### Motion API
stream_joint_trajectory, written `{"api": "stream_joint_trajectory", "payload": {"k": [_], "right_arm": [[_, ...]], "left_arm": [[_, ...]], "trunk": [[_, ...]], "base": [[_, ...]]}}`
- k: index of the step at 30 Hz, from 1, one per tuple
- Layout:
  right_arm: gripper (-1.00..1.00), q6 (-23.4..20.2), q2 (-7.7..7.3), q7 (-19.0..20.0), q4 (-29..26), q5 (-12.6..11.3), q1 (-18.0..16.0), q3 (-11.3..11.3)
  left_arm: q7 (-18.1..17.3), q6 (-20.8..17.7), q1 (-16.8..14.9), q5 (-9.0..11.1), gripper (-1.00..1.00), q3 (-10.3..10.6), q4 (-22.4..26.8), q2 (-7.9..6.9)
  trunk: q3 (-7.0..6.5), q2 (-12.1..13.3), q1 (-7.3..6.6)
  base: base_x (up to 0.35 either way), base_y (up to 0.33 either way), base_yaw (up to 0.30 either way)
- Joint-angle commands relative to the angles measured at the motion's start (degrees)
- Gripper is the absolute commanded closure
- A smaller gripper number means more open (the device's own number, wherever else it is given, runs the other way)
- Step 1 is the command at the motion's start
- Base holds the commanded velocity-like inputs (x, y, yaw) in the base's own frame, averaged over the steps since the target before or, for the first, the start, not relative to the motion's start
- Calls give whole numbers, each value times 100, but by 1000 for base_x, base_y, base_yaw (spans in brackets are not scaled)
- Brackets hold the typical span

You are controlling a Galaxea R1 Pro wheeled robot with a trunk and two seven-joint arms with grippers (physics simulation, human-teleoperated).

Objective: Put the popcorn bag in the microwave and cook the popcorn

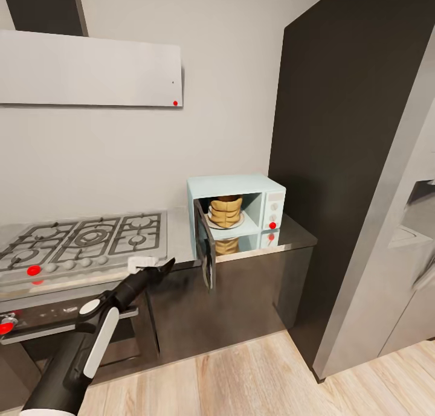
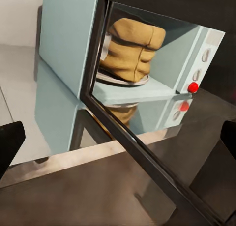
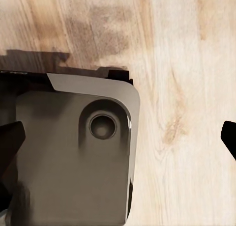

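The pale-blue microwave (image 1: 241, 186) stands on the grey countertop (image 1: 293, 233) with its dark glass door (image 1: 205, 253) swung open toward me. Inside it, the tan popcorn bag (image 1: 225, 212) sits upright on the white turntable plate. No popcorn shows. My left gripper (image 1: 162, 268) hangs open just left of the door's free edge, apart from it. In the left wrist view the popcorn bag (image 2: 130, 49) shows behind the door's frame (image 2: 142, 152), with the left gripper (image 2: 119, 140) spread wide. My right gripper (image 3: 120, 142) is open, pointing down at the floor.
A steel gas hob (image 1: 84, 238) lies left of the microwave, with an oven front (image 1: 60, 325) below and a hood (image 1: 90, 69) above. A tall dark cabinet (image 1: 338, 132) and a steel fridge (image 1: 393, 235) close the right side. Below the right gripper are my grey base (image 3: 69, 152) and wood floor (image 3: 187, 64).
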State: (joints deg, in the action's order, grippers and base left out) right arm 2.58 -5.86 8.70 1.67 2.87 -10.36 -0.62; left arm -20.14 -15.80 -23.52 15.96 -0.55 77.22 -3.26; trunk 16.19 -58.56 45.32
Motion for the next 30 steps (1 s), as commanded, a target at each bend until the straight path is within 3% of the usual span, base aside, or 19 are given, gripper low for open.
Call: {"api": "stream_joint_trajectory", "payload": {"k": [1, 14, 15, 19, 30], "right_arm": [[-100, 30, -3, 16, 18, 30, -9, -9], [-100, 58, 19, 9, 18, 30, -10, -1], [-100, 55, 24, 9, 18, 27, -10, -1], [-100, 34, 31, 5, 18, 21, -9, -8], [-100, 50, 40, -93, 18, 24, -10, -8]], "left_arm": [[-29, -71, -4, 80, -100, -6, 4, 1], [-1, -73, -4, 66, -100, -5, 4, 10], [-7, -73, -4, 66, -100, 17, 4, 10], [8, -56, -4, 63, -100, 484, -44, 10], [29, -15, -4, 29, -100, 558, -457, 218]], "trunk": [[7, -5, 0], [7, -5, 0], [7, -5, 0], [-3, -5, 0], [-37, -5, 0]], "base": [[0, 0, 0], [178, 0, 0], [21, 0, 0], [6, 0, -100], [0, 0, -216]]}}
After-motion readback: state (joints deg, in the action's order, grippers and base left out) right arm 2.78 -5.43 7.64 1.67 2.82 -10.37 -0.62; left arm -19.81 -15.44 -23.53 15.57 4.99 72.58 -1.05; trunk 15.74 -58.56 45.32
